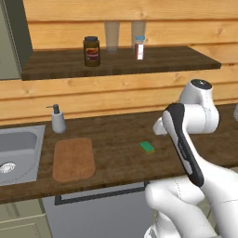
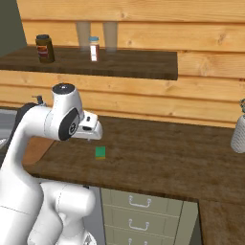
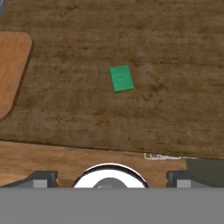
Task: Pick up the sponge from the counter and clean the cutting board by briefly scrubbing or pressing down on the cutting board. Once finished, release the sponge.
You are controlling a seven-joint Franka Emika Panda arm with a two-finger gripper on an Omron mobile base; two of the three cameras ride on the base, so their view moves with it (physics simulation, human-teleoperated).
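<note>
two jars on shelf (image 1: pixel 116 62), labels unreadable; sponge (image 3: pixel 121 78) flat on desk (image 3: pixel 175 65), apart from cutting board (image 3: pixel 11 65); jaws spread wide.

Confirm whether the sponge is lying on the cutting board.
No, the sponge lies on the bare counter, apart from the cutting board.

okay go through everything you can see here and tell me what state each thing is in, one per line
sponge: flat on the counter, green side up, untouched, apart from the board
cutting board: flat on the counter beside the sink, nothing on it
gripper: high above the counter, jaws wide apart, holding nothing
soap dispenser: upright behind the board
dark jar: upright on the shelf, lidded
small bottle: upright, capped
</note>
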